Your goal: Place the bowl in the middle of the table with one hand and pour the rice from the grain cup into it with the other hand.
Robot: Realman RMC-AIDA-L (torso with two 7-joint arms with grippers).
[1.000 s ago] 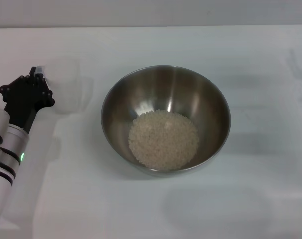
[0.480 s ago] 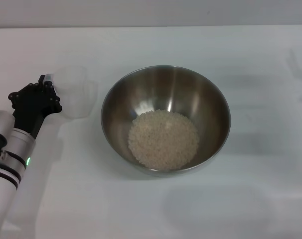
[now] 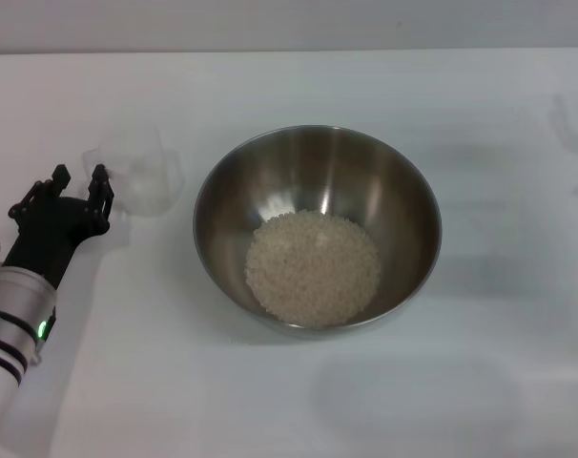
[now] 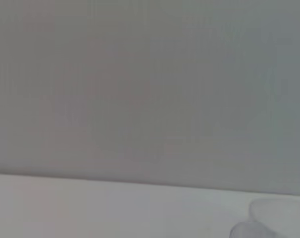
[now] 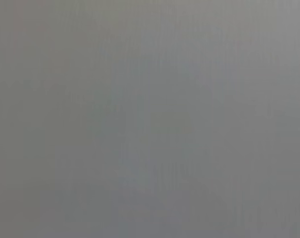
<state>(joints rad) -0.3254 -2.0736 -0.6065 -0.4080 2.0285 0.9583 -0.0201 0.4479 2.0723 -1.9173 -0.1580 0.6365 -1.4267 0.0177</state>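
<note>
The steel bowl stands in the middle of the white table. A heap of whitish rice lies in its bottom. The clear grain cup stands upright and empty on the table to the bowl's left; a part of it shows in the left wrist view. My left gripper is opening just beside the cup's handle, with nothing between its fingers. My right gripper is out of view; the right wrist view shows only plain grey.
The table's far edge meets a grey wall at the back. The left arm reaches in from the lower left corner.
My left gripper has set the cup down and begun to open. The cup now stands free. The bowl and rice have not moved.
</note>
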